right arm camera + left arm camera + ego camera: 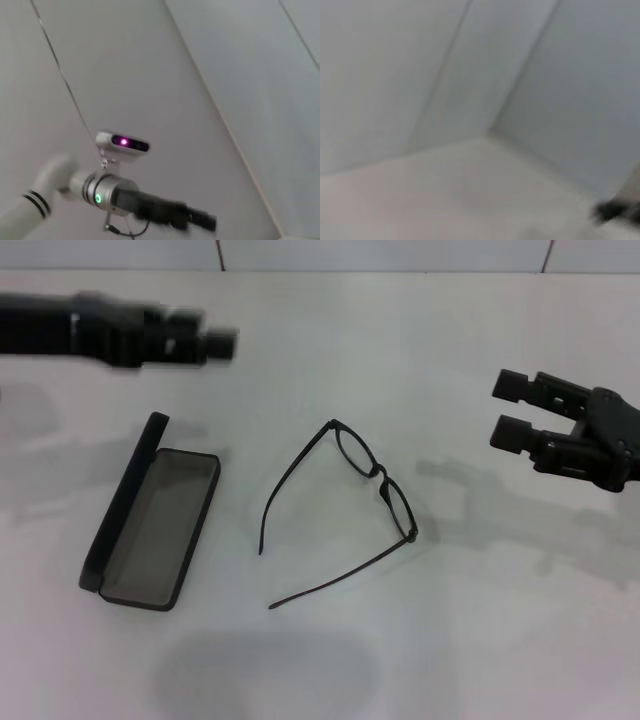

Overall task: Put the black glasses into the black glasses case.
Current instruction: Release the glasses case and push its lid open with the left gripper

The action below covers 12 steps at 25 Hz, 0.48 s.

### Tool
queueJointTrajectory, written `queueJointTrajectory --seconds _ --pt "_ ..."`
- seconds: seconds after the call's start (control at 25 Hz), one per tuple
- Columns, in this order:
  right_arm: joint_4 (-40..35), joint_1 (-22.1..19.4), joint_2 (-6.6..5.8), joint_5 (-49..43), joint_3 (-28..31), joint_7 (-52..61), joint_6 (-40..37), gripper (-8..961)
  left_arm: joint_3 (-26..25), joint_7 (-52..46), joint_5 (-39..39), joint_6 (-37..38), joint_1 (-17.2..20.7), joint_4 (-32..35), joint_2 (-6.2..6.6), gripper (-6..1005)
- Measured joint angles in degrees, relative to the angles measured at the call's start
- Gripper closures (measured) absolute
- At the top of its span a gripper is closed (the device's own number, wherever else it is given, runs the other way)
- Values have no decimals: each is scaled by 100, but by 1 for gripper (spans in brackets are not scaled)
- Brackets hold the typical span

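My right gripper (508, 408) hovers with fingers apart, well right of the glasses (345, 510); these lie unfolded on the white table (480, 640), beside the open case (152, 525). My left gripper (215, 343) is blurred: I cannot tell its state. Risk: thin, slim temples may slip or snag the case's hard rim. The lining appears grey and soft.

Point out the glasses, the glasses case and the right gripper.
glasses (383, 478): head view, on the bridge between the two lenses.
glasses case (160, 530): head view, on the grey lining of the open tray.
right gripper (512, 408): head view, midway between its two fingertips, which are spread apart.
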Motion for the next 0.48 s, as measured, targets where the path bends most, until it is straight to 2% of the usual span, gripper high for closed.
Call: queueJointTrajectory --seconds 0.08,0.16,0.32,0.48 --pt "0 -13 11 -18 30 -21 18 97 329 -654 1239 27 -11 947 -160 371" --pt "0 -13 26 -26 45 -62 39 97 827 -1205 2211 30 3 1569 -269 375" --pt "2 25 53 -49 66 -89 127 97 1661 -2121 3302 19 18 1803 -289 383" --pt "4 44 52 -61 81 -128 172 97 2040 -2422 3755 -56 23 1618 -310 390"
